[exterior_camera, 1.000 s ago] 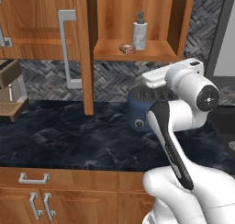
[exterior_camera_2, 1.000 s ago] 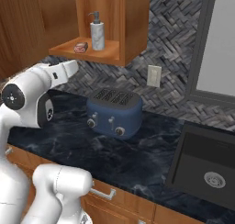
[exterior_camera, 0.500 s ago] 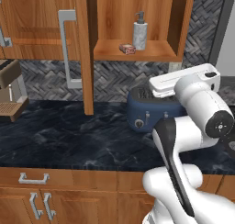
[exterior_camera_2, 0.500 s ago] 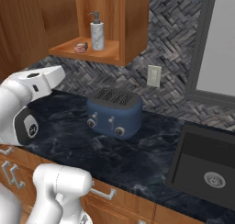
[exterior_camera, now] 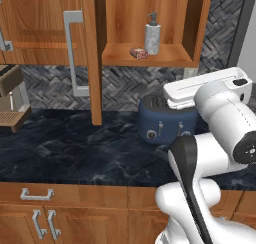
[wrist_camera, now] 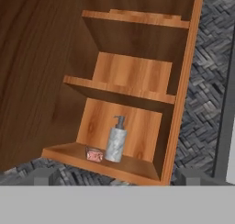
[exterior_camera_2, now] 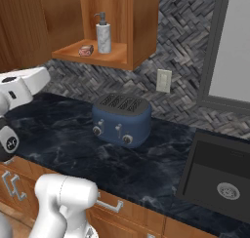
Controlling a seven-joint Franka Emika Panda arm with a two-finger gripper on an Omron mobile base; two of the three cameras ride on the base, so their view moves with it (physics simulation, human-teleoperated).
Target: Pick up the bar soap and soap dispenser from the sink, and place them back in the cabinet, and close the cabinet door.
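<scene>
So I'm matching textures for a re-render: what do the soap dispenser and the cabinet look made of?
Soap dispenser: probably marble or stone-look ceramic, its grey-white body mottled, with a darker pump, perhaps metal. Cabinet: medium-brown wood, with visible grain and a satin finish.

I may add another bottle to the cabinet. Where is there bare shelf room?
On the bottom shelf, right of the soap dispenser, and left of the bar soap. The middle shelf looks bare. The two soaps crowd the bottom shelf's centre.
</scene>
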